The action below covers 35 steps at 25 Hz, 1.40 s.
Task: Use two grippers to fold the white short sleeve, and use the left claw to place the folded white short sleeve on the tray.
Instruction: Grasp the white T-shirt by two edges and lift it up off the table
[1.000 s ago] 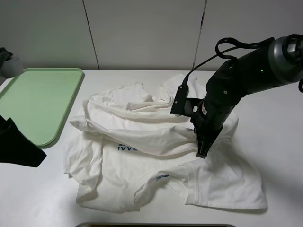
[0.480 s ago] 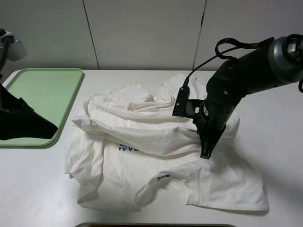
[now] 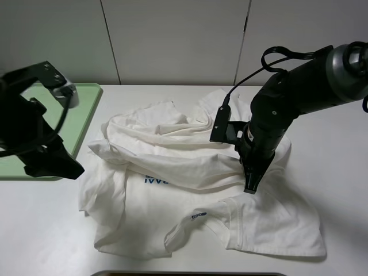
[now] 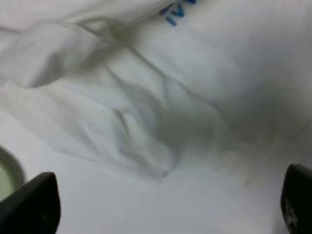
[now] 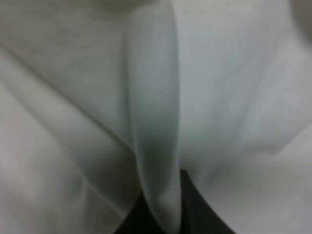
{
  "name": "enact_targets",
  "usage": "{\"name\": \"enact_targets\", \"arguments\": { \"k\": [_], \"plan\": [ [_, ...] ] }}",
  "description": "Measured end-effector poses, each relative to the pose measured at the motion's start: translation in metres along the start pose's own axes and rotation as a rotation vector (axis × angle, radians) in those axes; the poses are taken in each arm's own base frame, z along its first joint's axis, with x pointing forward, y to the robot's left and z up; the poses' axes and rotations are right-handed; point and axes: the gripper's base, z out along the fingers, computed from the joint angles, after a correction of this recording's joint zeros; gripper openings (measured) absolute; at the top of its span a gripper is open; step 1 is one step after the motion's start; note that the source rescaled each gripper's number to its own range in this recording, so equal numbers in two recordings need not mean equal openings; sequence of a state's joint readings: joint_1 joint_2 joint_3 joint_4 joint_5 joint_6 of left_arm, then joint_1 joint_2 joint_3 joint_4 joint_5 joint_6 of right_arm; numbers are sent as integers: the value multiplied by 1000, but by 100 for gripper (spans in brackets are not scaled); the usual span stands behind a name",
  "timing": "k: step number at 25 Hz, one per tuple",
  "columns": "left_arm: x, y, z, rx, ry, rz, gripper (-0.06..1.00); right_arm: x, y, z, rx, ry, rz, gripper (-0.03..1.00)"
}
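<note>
Ideally, the right gripper (image 3: 251, 183), clamped on a fold of the white short sleeve (image 3: 172, 161) at centre-right, should have stayed put while the wide-open left claw (image 3: 56, 164) took the left edge.

White short sleeve (image 3: 190, 167), soft cotton, rumpled and half folded at mid table, blue lettering partly under a fold, blue neck label toward 6 o'clock. Pale green tray (image 3: 86, 109), flat, low-rimmed, at its 10 o'clock. Right gripper (image 3: 251, 185) clamped on a cloth ridge toward 3 o'clock. Left claw (image 3: 57, 165) spread wide beside the 9 o'clock edge
</note>
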State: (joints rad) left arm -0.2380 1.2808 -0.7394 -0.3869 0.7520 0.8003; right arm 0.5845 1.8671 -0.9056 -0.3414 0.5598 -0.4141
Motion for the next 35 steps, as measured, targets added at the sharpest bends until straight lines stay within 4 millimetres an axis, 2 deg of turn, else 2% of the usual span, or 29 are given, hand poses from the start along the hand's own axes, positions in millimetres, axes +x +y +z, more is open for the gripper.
{"name": "enact_targets", "arguments": {
  "k": [3, 5, 11, 13, 18, 24, 27, 29, 30, 31, 32, 33, 35],
  "plan": [
    [-9, 6, 15, -43, 53, 83, 89, 0, 0, 0, -1, 2, 0, 0],
    [-18, 11, 31, -110, 101, 210, 88, 0, 0, 0, 0, 3, -3, 0],
    [-34, 14, 51, -188, 131, 381, 87, 1, 0, 0, -1, 6, 0, 0],
    [-46, 17, 66, -218, 143, 466, 85, 0, 0, 0, -3, 5, 5, 0],
    [-53, 25, 84, -227, 152, 486, 81, 0, 1, 0, -10, 2, 19, 0],
    [-48, 32, 113, -195, 218, 491, 80, 0, 1, 0, -12, 2, 23, 0],
    [-49, 34, 121, -201, 193, 449, 78, 0, 1, 0, -12, 2, 23, 0],
    [-51, 35, 122, -211, 168, 414, 56, 0, 1, 0, -12, 2, 23, 0],
    [-50, 34, 122, -208, 172, 413, 42, 0, 1, 0, -12, 2, 23, 0],
    [-49, 34, 122, -203, 189, 424, 23, 0, 1, 0, -12, 2, 23, 0],
    [-47, 34, 122, -196, 210, 442, 10, 0, 1, 0, -11, 1, 23, 0],
    [-46, 34, 122, -191, 220, 448, 4, 0, 1, 0, -11, 1, 23, 0],
    [-46, 34, 121, -188, 225, 448, 1, 0, 1, 0, -11, 1, 23, 0]
  ]
}}
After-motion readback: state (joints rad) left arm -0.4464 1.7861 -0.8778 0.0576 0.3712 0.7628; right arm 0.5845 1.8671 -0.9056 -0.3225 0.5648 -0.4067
